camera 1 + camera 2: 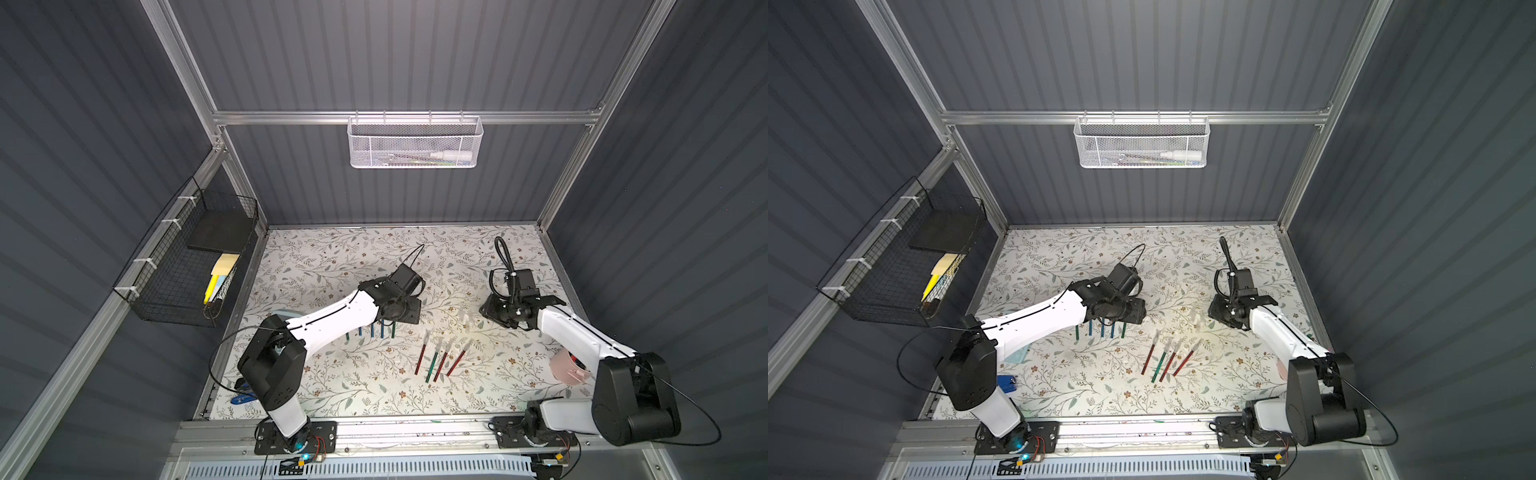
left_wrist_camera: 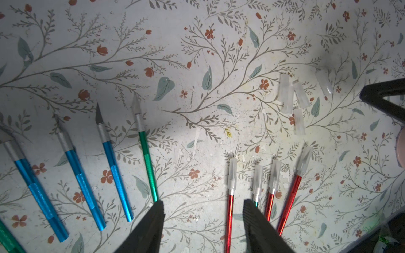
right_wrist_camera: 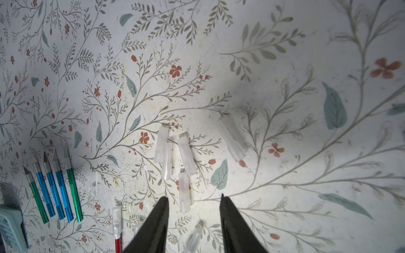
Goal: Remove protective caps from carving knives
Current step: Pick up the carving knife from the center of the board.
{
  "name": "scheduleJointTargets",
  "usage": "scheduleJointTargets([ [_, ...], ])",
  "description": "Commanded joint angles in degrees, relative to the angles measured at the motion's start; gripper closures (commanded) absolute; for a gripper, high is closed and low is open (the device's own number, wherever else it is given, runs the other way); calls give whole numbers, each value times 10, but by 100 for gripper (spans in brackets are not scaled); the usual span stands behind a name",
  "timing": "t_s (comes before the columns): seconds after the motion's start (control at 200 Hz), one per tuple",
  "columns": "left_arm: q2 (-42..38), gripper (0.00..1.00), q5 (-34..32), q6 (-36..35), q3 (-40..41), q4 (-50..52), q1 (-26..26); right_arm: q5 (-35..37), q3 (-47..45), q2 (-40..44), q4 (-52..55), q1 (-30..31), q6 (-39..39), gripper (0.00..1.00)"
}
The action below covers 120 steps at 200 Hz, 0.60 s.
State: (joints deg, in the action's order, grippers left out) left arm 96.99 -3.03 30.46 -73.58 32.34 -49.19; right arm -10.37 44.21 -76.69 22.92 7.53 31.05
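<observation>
While five bare carving knives [image 2: 110,160] lie in a row on the floral tabletop [image 1: 324,257], four capped knives [image 2: 292,197] rest side by side next to them, so I'd judge the job just over half done. Five loose caps [image 3: 185,153] sit heaped just beyond. The left tool [image 2: 203,201] and right tool [image 3: 194,196] both hang apart and empty. A pink cup [image 1: 565,368] stands by the right arm. The capped four lie close together, which could crowd a grip.

In both top views the left arm [image 1: 332,316] hides most of 5 carving knives [image 1: 382,328].
</observation>
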Motion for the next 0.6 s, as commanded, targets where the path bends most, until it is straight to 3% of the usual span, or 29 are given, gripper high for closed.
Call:
scheduleJointTargets([
  [0.0, 9, 42, 3, -23, -6, 15, -24, -5, -5, 11, 17, -2, 3, 58],
  [0.395, 54, 45, 1, -44, -5, 33, -115, -21, -8, 25, 18, -2, 14, 58],
  [0.595, 69, 47, -7, -33, 15, 25, -125, -22, -12, 30, 18, -2, 14, 58],
])
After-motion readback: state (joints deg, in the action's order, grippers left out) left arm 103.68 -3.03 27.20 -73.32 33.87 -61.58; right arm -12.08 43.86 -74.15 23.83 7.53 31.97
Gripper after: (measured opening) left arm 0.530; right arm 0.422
